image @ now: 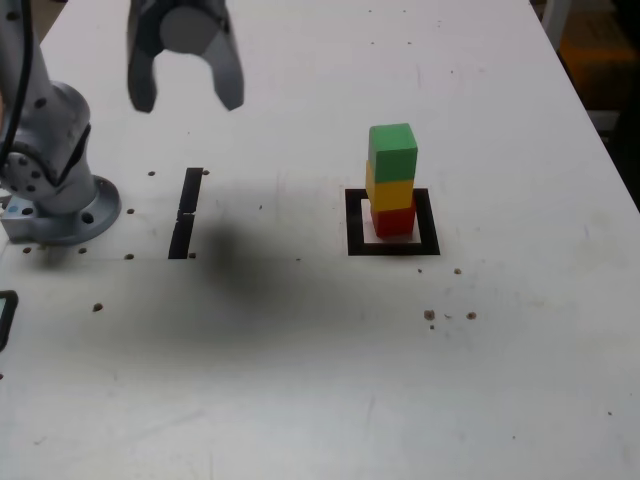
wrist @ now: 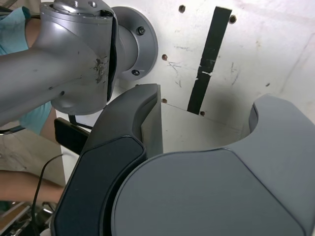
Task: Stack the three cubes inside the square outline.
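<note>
The three cubes stand in one stack in the exterior view: a green cube (image: pixel 392 152) on top, a yellow cube (image: pixel 390 190) in the middle and a red cube (image: pixel 393 220) at the bottom. The stack rests inside the square outline (image: pixel 353 225), a thick black frame right of the table's middle. My gripper (image: pixel 188 100) hangs high at the exterior view's upper left, far from the stack, with its jaws apart and nothing between them. In the wrist view my gripper (wrist: pixel 206 128) fills the foreground above bare table; no cube shows there.
The arm's round grey base (image: pixel 60 215) is bolted down at the exterior view's left. Beside it lies a thin black strip mark (image: pixel 186 212), also visible as the strip mark (wrist: pixel 209 54). A person's teal sleeve (wrist: pixel 15 29) and forearm (wrist: pixel 24 183) are past the table edge.
</note>
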Robot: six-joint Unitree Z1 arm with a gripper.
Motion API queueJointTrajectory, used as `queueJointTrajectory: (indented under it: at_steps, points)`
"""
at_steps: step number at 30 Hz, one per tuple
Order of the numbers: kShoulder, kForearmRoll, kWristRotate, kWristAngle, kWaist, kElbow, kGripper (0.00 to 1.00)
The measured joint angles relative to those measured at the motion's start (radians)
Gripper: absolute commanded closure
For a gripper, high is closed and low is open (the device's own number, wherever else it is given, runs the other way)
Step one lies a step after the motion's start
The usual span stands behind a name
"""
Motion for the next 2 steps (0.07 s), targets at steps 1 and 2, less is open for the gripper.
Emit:
queueJointTrajectory:
  at_steps: [1, 2]
  points:
    - [0.0, -0.014, 0.005, -0.003, 0.0, 0.017, 0.31]
    - [0.0, -0.045, 0.015, -0.008, 0.0, 0.056, 0.31]
